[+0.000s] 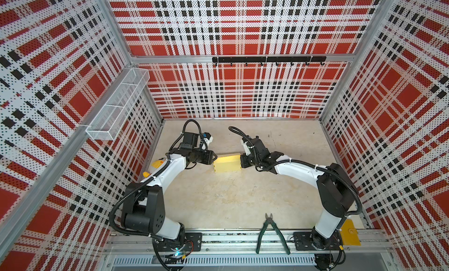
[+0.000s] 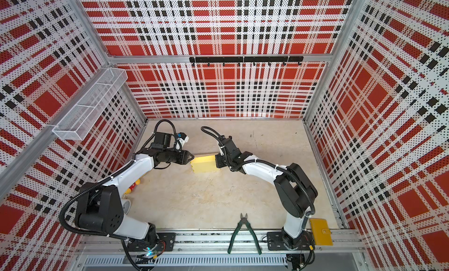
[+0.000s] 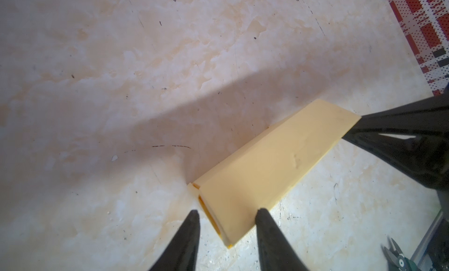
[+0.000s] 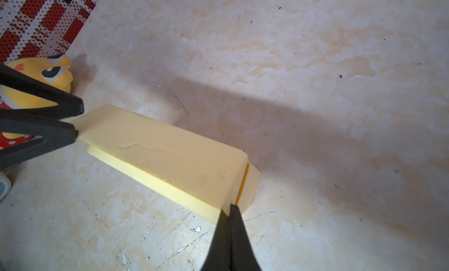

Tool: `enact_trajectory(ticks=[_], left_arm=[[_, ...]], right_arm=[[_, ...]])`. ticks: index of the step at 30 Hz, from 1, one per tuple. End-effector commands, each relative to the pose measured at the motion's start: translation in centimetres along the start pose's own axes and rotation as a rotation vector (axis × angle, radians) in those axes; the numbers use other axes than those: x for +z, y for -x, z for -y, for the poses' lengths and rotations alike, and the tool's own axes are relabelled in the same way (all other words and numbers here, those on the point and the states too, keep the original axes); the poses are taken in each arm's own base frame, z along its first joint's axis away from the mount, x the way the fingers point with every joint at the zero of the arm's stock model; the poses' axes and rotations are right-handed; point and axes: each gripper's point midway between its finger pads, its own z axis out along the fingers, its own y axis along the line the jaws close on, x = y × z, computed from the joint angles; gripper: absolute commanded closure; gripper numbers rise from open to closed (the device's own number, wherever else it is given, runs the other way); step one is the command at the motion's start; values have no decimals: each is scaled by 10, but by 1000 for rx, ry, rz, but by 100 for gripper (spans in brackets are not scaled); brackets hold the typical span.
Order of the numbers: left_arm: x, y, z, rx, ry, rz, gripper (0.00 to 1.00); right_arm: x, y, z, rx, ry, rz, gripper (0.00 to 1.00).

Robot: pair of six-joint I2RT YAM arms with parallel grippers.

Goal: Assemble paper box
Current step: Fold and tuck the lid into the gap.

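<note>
A pale yellow thin-card box lies on the beige tabletop, left gripper spread at one end, right gripper pressed shut against the other; gentle, level squeezing should seat flaps.

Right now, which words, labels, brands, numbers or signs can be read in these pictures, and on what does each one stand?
None can be read.
The pale yellow card paper box is plain on every face shown.
The green-handled cutting pliers show no legible mark at this size.
The yellow plush toy bears a drawn face only, no letters.
</note>
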Motion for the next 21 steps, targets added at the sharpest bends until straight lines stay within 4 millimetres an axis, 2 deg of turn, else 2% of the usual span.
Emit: enact_trajectory(ticks=[1,6,21], left_arm=[[10,-19,-7,0,33,-85,60],[13,-23,-8,5,39,-97,63],[18,-30,-9,24,47,-113,66]], right_arm=[[2,-11,-5,-13,15,-40,97],[0,-10,-6,-12,20,-30,96],[-22,1,-15,-22,47,23,85]])
